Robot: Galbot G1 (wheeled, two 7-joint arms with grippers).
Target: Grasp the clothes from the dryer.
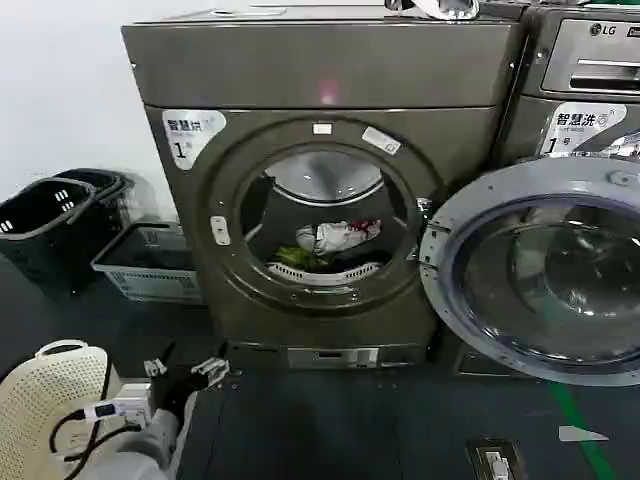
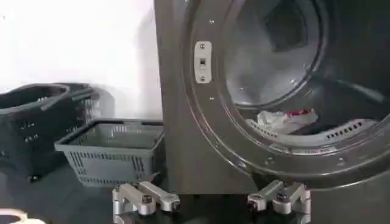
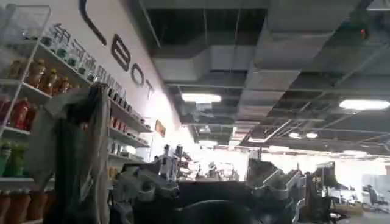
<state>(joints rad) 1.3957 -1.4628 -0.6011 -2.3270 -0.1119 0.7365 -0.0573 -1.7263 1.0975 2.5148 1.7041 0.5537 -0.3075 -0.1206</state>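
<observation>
The bronze-grey dryer (image 1: 330, 70) stands in front of me with its round door (image 1: 540, 275) swung open to the right. Inside the drum lie the clothes (image 1: 335, 240), a white piece with red marks on top of a yellow-green piece (image 1: 295, 258). My left gripper (image 1: 187, 370) hovers low at the front left, below the porthole and well short of it, open and holding nothing. The left wrist view has this gripper (image 2: 210, 204) facing the dryer (image 2: 183, 122), with the clothes (image 2: 283, 119) far inside. My right gripper (image 3: 207, 189) points up at a ceiling, open and empty.
A black basket (image 1: 50, 225) and a grey crate (image 1: 145, 262) stand on the floor left of the dryer. A white perforated basket (image 1: 50, 395) sits by my left arm. The LG machine (image 1: 585, 70) stands behind the open door. Dark floor lies before the dryer.
</observation>
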